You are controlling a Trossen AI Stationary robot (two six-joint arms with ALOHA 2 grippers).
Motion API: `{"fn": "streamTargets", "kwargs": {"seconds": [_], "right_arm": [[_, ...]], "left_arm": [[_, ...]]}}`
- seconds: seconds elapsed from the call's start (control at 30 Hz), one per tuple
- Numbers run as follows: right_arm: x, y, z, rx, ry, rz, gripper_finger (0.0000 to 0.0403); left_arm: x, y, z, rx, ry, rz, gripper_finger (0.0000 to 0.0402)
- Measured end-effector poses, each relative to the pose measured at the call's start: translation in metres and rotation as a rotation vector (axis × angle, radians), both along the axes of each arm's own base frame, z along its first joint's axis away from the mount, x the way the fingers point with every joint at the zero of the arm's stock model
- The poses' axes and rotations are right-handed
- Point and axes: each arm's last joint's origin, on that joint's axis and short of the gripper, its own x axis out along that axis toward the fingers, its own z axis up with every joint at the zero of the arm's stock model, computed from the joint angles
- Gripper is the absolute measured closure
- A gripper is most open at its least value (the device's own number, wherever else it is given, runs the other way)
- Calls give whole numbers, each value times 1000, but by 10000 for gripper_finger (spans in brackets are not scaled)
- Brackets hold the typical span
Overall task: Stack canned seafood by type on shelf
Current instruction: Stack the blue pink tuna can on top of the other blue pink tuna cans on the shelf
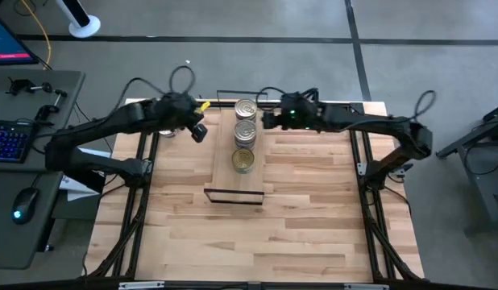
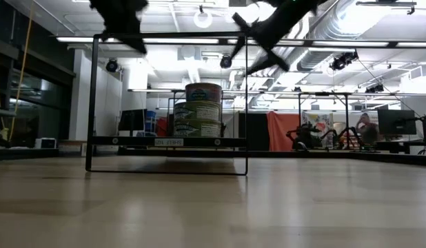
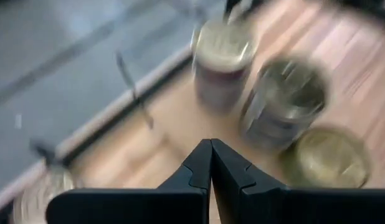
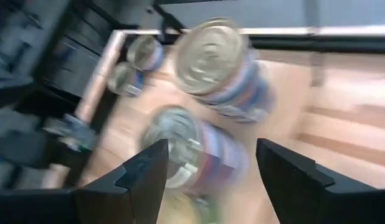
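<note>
The shelf [image 1: 233, 181] lies lengthwise in the middle of the table, and its black frame [image 2: 165, 141] shows in the low view. Three stacks of tins stand in a row on its far half: the far stack [image 1: 246, 108], the middle stack [image 1: 245, 131] and the near one with a gold lid [image 1: 243, 159]. My left gripper [image 1: 199, 133] is shut and empty, above the table just left of the shelf; it also shows in the left wrist view [image 3: 211, 155]. My right gripper [image 1: 265, 121] is open and empty, raised just right of the far stacks [image 4: 217, 62].
More tins [image 4: 146, 53] [image 4: 124, 78] stand on the table near its far left corner, partly under my left arm. The near half of the table is bare wood [image 1: 257, 242].
</note>
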Motion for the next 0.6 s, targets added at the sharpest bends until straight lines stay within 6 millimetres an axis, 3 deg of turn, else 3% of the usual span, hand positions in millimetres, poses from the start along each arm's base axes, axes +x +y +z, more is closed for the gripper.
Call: {"fn": "streamTargets", "kwargs": {"seconds": [0.13,0.27,0.4,0.43,0.6], "right_arm": [[-38,3,17,-74,157,4,186],[-66,7,15,-99,342,25,253],[-75,12,-6,-83,398,80,372],[-76,13,-14,-68,398,102,386],[-75,15,-56,24,341,85,388]], "left_arm": [[3,17,-33,-100,253,144,402],[-7,25,-65,-68,403,374,401],[-15,24,-112,-161,341,458,402],[-16,23,-121,-168,312,483,402],[-21,24,-152,-30,98,719,401]]}}
